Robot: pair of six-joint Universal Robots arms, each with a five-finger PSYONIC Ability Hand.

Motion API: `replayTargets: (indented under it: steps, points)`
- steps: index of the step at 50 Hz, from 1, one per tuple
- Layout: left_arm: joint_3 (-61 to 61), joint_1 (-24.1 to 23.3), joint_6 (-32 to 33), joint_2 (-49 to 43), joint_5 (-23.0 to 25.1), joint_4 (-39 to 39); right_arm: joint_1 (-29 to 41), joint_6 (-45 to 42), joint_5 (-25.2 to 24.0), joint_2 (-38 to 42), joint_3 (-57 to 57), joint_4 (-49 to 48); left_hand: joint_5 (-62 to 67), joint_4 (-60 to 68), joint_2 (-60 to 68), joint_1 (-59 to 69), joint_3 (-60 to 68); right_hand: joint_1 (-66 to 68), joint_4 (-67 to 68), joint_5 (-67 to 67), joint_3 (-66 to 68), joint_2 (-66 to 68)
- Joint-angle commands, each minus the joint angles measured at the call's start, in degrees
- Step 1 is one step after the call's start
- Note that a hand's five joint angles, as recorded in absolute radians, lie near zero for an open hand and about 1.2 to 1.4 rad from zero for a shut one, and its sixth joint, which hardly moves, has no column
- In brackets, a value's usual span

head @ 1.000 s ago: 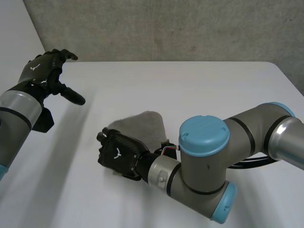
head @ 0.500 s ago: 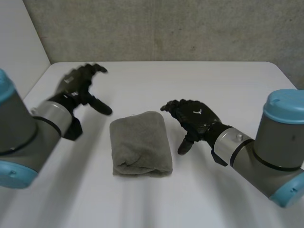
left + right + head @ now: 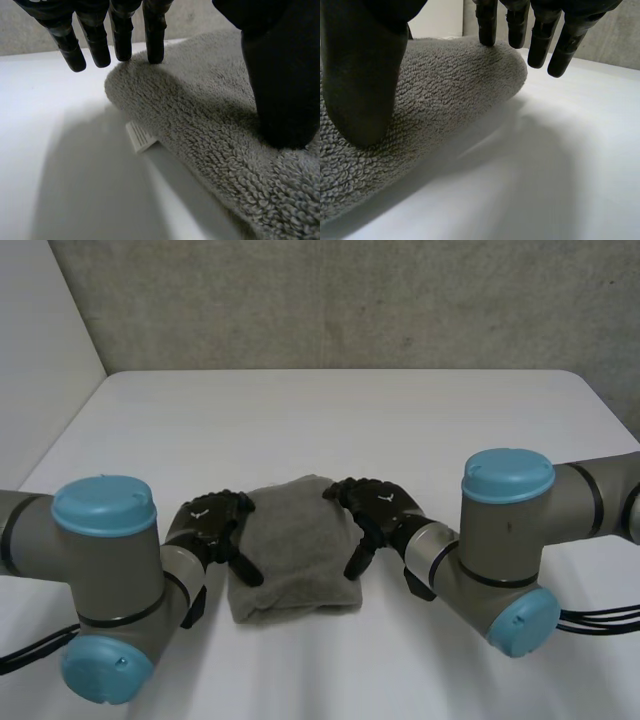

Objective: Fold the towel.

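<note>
Towel (image 3: 296, 550) touched by both loosely spread robot hands (image 3: 212, 523) (image 3: 385, 508).

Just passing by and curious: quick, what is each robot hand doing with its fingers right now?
Left robot hand: open, thumb resting on the towel.
Right robot hand: open, thumb resting on the towel too.

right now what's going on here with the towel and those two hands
A two-armed robot is working on a grey towel that lies in the middle of the white table, already folded into a thick, compact bundle. The left hand rests on the towel's left edge and the right hand on its right edge. Each has its thumb pressed on top and its fingers straight, touching the cloth rather than gripping it.
</note>
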Motion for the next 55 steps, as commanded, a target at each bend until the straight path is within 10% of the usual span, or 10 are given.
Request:
replayTargets:
  steps: [1, 14, 26, 55]
  points:
    - [0.66, -0.47, 0.28, -1.76, -0.48, 0.11, 1.07, -3.97, 2.65, 1.40, -0.30, -0.03, -0.73, -3.11, -1.88, -2.20, -2.76, -3.19, -4.37, -3.51, -2.64, -4.07]
    - [1.36, -0.21, 0.19, 5.78, -0.13, -0.24, 0.90, -5.47, 5.03, -8.10, 1.99, -1.52, -1.91, -3.11, -3.06, -3.37, -2.76, -3.19, -4.37, -3.51, -2.64, -4.07]
    - [12.93, 0.41, 0.10, 19.15, -0.13, -9.88, -8.58, -10.12, 19.79, -26.89, 3.22, -0.91, -2.24, -3.11, -3.39, -3.71, -2.76, -3.19, -4.37, -3.51, -2.64, -4.07]
    - [18.76, 0.67, 0.01, 22.15, -1.54, -15.80, -11.05, -5.99, 18.48, -31.21, 0.76, 7.09, -2.24, -3.11, -3.40, -3.71, -2.76, -3.19, -4.37, -3.51, -2.64, -4.07]
